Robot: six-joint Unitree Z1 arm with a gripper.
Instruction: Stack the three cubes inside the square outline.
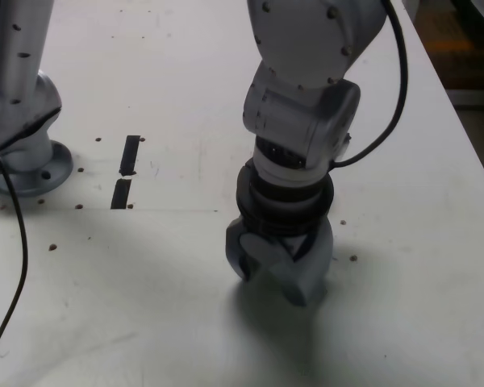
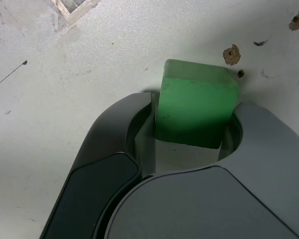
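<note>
- The light grey, glossy robot arm has rounded, bulging housings dotted with small dark screws.
- A black ribbed collar rings the wrist just above the grey, curved-fingered gripper.
- A thin black cable loops beside the collar's upper housing.
- The round grey flanged base stands well apart from the collar, with another black cable trailing off.

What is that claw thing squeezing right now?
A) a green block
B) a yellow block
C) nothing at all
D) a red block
A: the wrist view shows the green cube sitting between the jaws of the gripper, which press against both of its sides, down at the white table.
</note>
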